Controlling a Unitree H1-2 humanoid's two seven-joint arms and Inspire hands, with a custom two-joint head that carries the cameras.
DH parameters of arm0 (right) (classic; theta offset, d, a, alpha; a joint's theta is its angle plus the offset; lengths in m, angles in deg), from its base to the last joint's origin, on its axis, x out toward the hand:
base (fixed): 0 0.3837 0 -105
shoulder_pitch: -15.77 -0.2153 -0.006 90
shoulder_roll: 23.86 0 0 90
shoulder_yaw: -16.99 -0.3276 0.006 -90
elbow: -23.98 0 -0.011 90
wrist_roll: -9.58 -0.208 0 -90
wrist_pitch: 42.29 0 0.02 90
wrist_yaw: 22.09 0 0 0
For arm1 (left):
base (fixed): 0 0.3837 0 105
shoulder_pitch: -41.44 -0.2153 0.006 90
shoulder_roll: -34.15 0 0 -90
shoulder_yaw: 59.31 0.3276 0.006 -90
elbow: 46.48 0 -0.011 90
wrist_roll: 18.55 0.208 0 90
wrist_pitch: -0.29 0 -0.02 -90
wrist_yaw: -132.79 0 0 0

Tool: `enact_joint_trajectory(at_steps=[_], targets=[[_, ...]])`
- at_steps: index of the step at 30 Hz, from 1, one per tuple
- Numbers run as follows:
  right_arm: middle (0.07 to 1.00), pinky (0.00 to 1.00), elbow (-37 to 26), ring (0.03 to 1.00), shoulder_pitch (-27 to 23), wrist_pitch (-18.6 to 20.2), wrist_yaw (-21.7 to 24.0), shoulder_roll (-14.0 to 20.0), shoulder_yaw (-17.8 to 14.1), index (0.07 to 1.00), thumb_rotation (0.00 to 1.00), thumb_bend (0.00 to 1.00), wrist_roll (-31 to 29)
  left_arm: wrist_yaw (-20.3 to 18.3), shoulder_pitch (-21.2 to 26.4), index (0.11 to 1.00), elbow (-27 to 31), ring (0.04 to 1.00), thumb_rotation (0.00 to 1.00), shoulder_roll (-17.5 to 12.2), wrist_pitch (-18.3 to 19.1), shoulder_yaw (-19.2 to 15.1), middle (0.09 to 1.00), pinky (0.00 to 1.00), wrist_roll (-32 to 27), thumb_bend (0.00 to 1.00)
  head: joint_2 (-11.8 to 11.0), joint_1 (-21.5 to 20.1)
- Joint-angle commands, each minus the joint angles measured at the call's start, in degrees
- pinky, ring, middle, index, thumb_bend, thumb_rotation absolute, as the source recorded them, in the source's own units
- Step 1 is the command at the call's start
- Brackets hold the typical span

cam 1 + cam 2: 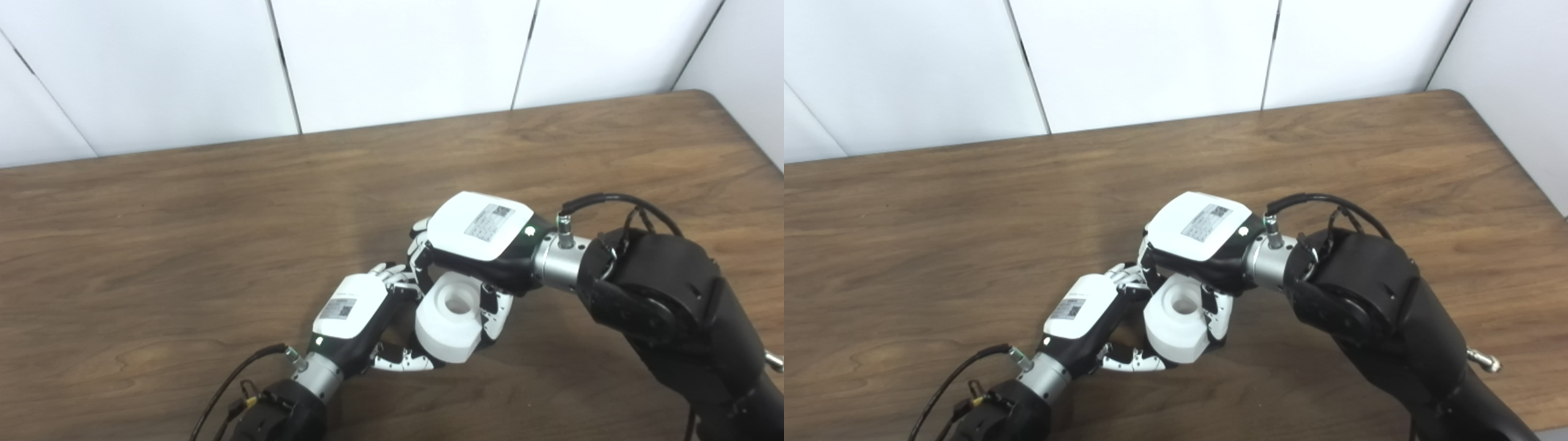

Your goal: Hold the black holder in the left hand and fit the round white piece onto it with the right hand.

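Wide bare stretch of wooden table [153,257] at left, running back to white wall panels [398,61]. Near the front edge, left hand [352,315] with fingers [407,362] curled beneath and around the round white piece [450,318]; black holder hidden, so cannot tell whether gripped. Round white piece held just above the tabletop, central hole facing up. Right hand [478,239] arched over it from above, fingers [499,309] closed on its sides. Open tabletop beyond, toward the rounded far-right corner.
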Motion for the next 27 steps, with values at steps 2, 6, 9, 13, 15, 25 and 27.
enact_joint_trajectory(at_steps=[2,6,9,13,15,25,27], targets=[[0.779,0.84,-1.33,0.883,-1.38,-0.39,0.72,-0.85,-0.5,0.481,0.14,0.53,0.54,-1.12,0.74,0.486,-0.43,0.891,0.05,0.26,0.75,0.32,0.816,0.93,0.4,0.52,0.03,-0.05],[0.779,0.83,-1.35,0.873,-0.75,-0.73,0.47,-1.2,-0.37,0.481,0.14,0.53,0.62,-1.01,0.71,0.486,-0.31,0.89,0.05,0.31,0.77,0.3,0.816,0.92,0.42,0.52,0.25,-0.32],[0.78,0.83,-1.22,0.872,-0.15,-1.19,0.39,-1.31,-0.06,0.481,0.14,0.53,1.16,-1.02,0.73,0.486,-0.39,0.891,0.05,0.28,0.73,0.26,0.816,0.93,0.25,0.52,0.25,-0.32],[0.78,0.84,-0.82,0.87,0.97,-1.78,-0.2,-1.46,0.16,0.481,0.14,0.53,2.13,-1.31,0.71,0.486,-0.05,0.892,0.05,0.22,0.98,0.24,0.816,0.93,0.33,0.52,0.35,-0.6],[0.78,0.83,-0.65,0.868,1.52,-1.97,-0.48,-1.48,0.02,0.481,0.14,0.53,2.27,-1.17,0.73,0.486,-0.18,0.891,0.05,0.21,0.84,0.22,0.816,0.93,0.26,0.52,0.35,-0.6],[0.784,0.83,-0.17,0.875,2.3,-1.96,-0.34,-1.92,-0.24,0.481,0.14,0.53,2.43,-2.03,0.92,0.486,0.3,0.895,0.05,0.13,1.5,0.14,0.82,0.93,0.13,0.52,0.73,-1.0],[0.784,0.83,-0.03,0.873,2.28,-2.29,-0.54,-1.86,-0.23,0.481,0.14,0.53,2.48,-2.04,0.97,0.486,0.34,0.895,0.05,0.13,1.49,0.14,0.82,0.93,0.21,0.52,0.73,-1.0]])
